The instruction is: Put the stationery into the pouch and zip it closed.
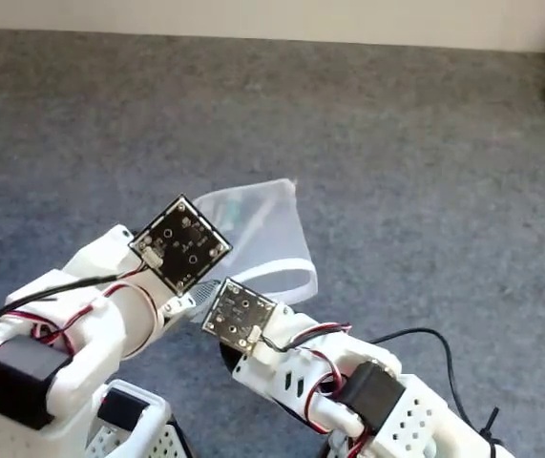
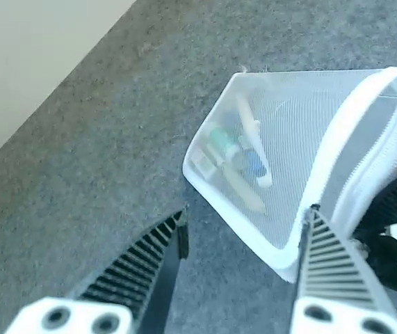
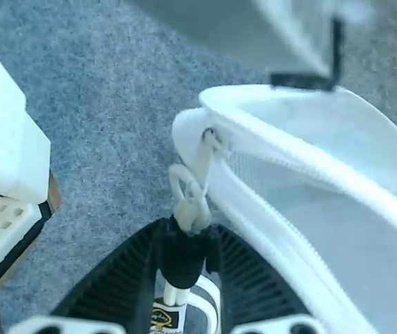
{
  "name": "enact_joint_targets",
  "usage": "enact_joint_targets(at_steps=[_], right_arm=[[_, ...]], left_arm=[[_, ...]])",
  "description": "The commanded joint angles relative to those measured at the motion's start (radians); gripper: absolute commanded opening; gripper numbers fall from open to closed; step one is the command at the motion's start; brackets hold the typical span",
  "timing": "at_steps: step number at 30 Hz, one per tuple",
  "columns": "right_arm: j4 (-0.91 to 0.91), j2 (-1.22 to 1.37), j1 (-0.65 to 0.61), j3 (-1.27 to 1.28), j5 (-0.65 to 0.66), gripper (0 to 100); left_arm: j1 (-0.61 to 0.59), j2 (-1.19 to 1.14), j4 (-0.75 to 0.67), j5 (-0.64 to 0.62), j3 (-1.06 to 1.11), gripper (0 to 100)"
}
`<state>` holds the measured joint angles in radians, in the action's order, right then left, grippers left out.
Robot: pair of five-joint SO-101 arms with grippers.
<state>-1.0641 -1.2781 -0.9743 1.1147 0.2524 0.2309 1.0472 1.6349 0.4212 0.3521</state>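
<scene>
Gaping mesh pouch (image 2: 309, 132), stationery (image 2: 243, 149) inside, pull (image 3: 191, 202) pinched

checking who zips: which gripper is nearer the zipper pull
Right. The right gripper is shut on the zipper pull; the left gripper stands open farther along the rim of the pouch.

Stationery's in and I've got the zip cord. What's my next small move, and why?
Probably shut the left gripper on the pouch edge beside its finger, to brace it. The stationery lies inside, the right gripper is pinched on the zip cord, and the mouth gapes open; the left's jaws stand open, so a pull might just drag the pouch.
</scene>
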Motion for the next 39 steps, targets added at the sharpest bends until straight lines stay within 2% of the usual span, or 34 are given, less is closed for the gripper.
enact_joint_targets(at_steps=[1,6,11,14,21,25,39], right_arm=[[0.005,-0.013,0.012,-0.058,-0.035,0.4],[-0.005,-0.013,0.015,-0.11,-0.043,0.4],[-0.07,-0.013,0.107,-0.199,-0.104,0.4],[-0.108,-0.013,0.12,-0.245,-0.11,0.4],[-0.12,-0.013,0.12,-0.266,-0.112,0.4],[-0.12,-0.013,0.12,-0.269,-0.157,0.4],[-0.122,-0.013,0.12,-0.269,-0.175,0.4]], left_arm=[[0.018,-0.012,0.064,0.0,-0.087,25],[-0.035,-0.012,0.091,0.017,-0.085,25],[-0.073,-0.01,0.114,0.12,-0.056,25],[-0.091,-0.01,0.114,0.15,-0.036,25],[-0.082,-0.01,0.112,0.147,0.022,31],[0.002,-0.01,0.104,0.101,0.077,31],[0.028,-0.01,-0.275,0.083,0.377,30]])
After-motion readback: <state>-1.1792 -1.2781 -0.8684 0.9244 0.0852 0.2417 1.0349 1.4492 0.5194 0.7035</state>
